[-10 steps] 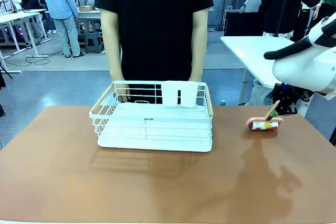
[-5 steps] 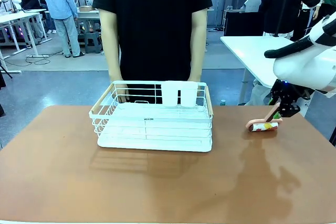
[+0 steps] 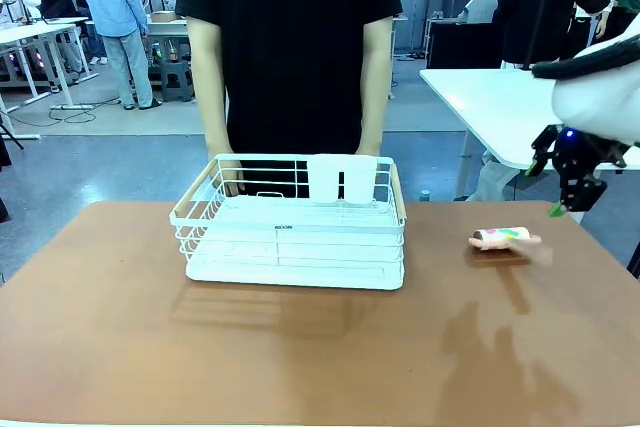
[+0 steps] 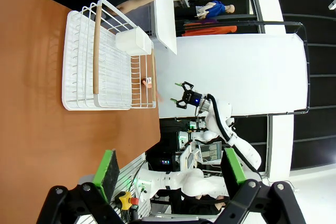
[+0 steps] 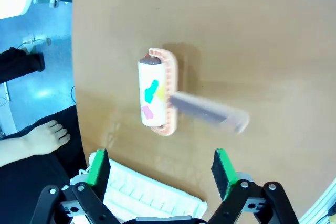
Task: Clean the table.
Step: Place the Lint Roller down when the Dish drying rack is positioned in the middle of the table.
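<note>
Pink lint roller (image 3: 502, 238) lies near the table (image 3: 300, 367) edge.

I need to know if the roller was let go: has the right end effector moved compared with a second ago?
Yes. The right end effector has lifted up and to picture right, away from the lint roller, which now lies on the table with its handle blurred, falling.

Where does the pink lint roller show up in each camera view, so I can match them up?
Front view: lint roller lies on the table, right of the white wire rack.
Left wrist view: a small piece of it at picture centre, beside the rack's edge.
Right wrist view: picture centre, on the table.
Shared landmark: the rack.
</note>
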Available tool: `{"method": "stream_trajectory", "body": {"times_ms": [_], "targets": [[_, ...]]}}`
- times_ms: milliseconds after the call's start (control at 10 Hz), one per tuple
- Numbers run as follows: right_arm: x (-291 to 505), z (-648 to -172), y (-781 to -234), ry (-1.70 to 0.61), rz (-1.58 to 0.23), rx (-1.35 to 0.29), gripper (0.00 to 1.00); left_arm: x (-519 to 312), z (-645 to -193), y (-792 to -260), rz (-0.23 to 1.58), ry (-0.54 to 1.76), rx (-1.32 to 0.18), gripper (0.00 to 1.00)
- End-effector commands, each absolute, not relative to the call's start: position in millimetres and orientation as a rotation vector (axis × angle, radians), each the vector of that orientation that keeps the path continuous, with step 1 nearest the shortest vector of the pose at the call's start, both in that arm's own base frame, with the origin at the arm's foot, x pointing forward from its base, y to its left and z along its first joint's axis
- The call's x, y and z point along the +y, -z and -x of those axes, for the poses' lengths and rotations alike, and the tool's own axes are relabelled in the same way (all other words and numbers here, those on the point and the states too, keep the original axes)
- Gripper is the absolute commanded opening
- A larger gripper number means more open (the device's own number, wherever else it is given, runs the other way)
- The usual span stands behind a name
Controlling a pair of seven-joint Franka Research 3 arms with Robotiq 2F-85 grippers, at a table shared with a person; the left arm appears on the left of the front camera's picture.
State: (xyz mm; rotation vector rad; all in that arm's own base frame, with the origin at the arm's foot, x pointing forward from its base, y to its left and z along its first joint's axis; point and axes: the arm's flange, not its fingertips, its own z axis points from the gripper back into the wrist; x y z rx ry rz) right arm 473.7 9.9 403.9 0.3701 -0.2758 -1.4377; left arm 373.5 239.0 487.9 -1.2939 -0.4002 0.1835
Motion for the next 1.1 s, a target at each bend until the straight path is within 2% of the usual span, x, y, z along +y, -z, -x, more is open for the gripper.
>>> {"method": "stream_trajectory", "body": {"times_ms": [0, 200, 300, 1000], "targets": [[17.5, -457.0, -431.8, 1.452, -0.356, -0.279, 1.00, 240.5, -370.9, -489.1, 1.308, -0.173, -0.408, 1.00], [16.3, -458.9, -440.0, 1.449, -0.388, -0.237, 1.00, 240.5, -370.9, -489.1, 1.308, -0.173, -0.408, 1.00], [12.9, -458.9, -434.1, 1.429, -0.377, -0.278, 1.00, 240.5, -370.9, -489.1, 1.308, -0.173, -0.408, 1.00], [12.9, -458.9, -434.1, 1.429, -0.377, -0.278, 1.00, 240.5, -370.9, -489.1, 1.308, -0.173, -0.408, 1.00]]}}
